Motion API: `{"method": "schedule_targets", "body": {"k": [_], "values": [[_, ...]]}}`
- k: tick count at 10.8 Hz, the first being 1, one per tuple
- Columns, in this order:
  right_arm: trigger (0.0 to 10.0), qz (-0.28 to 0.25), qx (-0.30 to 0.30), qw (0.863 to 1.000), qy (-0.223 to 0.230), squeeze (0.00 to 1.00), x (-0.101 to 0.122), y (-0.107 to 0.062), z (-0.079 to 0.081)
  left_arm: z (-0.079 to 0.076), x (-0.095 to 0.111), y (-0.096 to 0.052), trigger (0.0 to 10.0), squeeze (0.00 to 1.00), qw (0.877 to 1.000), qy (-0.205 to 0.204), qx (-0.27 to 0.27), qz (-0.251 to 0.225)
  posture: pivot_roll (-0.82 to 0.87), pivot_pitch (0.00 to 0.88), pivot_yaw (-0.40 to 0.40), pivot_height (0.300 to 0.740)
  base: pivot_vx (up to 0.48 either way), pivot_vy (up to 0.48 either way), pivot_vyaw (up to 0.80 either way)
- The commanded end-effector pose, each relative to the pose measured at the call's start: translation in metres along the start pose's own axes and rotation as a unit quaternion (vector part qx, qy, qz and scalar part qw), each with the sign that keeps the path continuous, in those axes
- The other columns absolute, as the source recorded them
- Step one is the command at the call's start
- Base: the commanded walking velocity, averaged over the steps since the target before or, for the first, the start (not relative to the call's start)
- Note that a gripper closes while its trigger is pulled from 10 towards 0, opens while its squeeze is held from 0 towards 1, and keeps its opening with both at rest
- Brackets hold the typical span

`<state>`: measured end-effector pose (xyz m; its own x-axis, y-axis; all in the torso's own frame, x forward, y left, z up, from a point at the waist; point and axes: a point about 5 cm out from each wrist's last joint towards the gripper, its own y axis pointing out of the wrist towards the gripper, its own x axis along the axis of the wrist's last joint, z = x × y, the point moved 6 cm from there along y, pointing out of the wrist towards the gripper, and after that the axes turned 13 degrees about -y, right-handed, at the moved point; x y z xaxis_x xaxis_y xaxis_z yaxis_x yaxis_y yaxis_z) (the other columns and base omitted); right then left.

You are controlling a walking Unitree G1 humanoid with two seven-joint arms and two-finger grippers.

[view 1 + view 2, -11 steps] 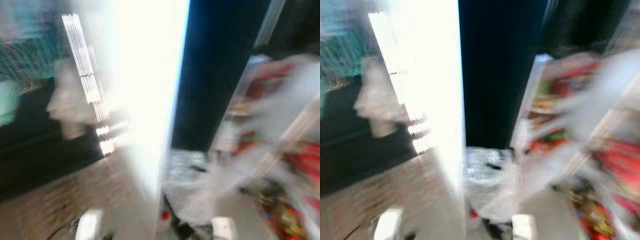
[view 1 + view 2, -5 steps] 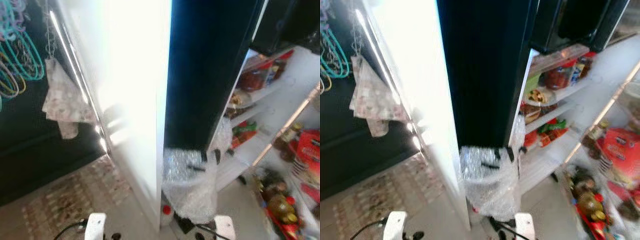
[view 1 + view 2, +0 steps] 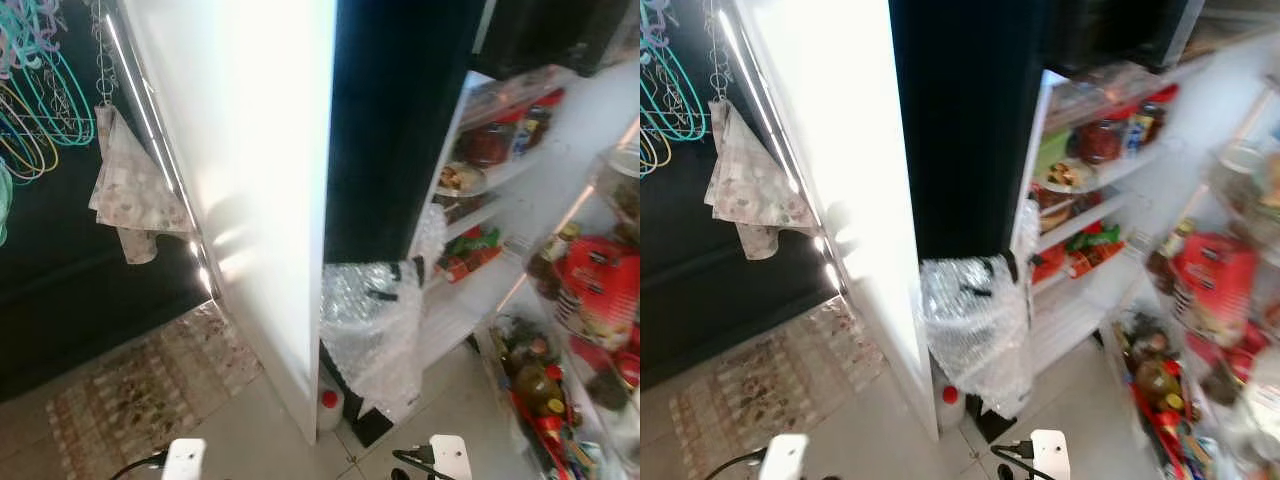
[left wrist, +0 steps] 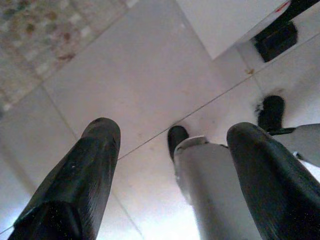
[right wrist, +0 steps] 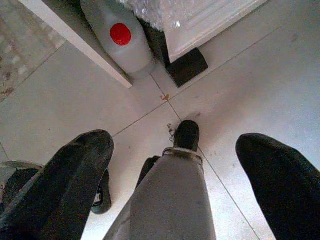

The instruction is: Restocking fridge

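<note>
The fridge stands open to the right of its black side wall. Its white shelves hold a red jar, a plate of food and green and red packets. The door rack at the far right carries bottles and red packs. Both arms hang low. My left gripper is open, pointing down at the tiled floor with nothing between its fingers. Over the floor by the fridge's foot, my right gripper is open and holds nothing too.
A bubble-wrap bundle hangs at the fridge's lower corner. A white jug with a red cap stands on the floor beside a white panel. On the left are a patterned rug, a hanging cloth and coloured hangers.
The head views have gone from heavy blur to sharp and the camera has shifted, so the fridge shelves and door rack stand out more plainly.
</note>
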<state>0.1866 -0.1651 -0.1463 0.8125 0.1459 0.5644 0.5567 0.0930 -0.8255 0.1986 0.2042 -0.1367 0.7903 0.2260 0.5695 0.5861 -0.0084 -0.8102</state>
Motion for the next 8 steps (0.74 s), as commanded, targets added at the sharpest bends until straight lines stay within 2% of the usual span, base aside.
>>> {"method": "schedule_targets", "body": {"k": [1,3,8], "values": [[10.0,0.005,-0.005,1.000,0.004,0.00,-0.0035,-0.0007,-0.0013,-0.0003,-0.0097,-0.0009,10.0,0.00,1.000,0.002,0.001,0.018,0.00,0.000,0.038,0.740,0.000,0.000,0.00],[10.0,0.003,-0.019,0.999,0.029,0.00,-0.0041,-0.0010,-0.0041,-0.0014,-0.0096,-0.0005,10.0,0.00,1.000,-0.002,0.002,0.018,0.00,0.000,0.036,0.740,0.000,0.000,0.00],[10.0,0.002,-0.031,0.999,0.042,0.00,-0.0035,-0.0011,-0.0072,-0.0023,-0.0075,0.0004,10.0,0.00,1.000,-0.008,0.001,0.020,0.00,0.000,0.034,0.740,0.000,0.000,0.00]]}}
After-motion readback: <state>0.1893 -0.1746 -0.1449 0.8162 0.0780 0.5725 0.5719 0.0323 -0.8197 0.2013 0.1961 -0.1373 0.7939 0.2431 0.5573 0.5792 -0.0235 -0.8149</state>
